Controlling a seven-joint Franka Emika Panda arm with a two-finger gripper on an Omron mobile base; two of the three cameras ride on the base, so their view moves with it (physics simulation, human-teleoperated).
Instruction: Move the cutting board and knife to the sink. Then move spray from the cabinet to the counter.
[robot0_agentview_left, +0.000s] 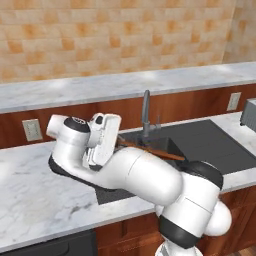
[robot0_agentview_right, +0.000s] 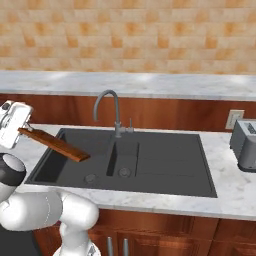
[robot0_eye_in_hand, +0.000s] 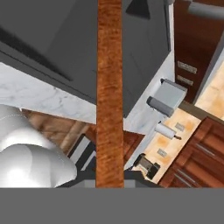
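1. Gripper (robot0_agentview_right: 21, 131) jaws are closed tight on one end of the cutting board (robot0_agentview_right: 54, 144), held above the left part of the sink (robot0_agentview_right: 165, 172).
2. Seen on edge in the hand view, the cutting board (robot0_eye_in_hand: 109, 87) is a thin, reddish-brown wooden slab with visible grain, running straight away from the fingers.
3. From the right base view it slants downward from the gripper toward the sink's left basin, its far end hanging free over the basin, not touching it.
4. Behind the sink stands a curved grey faucet (robot0_agentview_right: 111, 107); the white marble counter (robot0_agentview_right: 230, 192) surrounds the sink.
5. Right of the sink, on the counter, sits a grey toaster (robot0_agentview_right: 244, 145).
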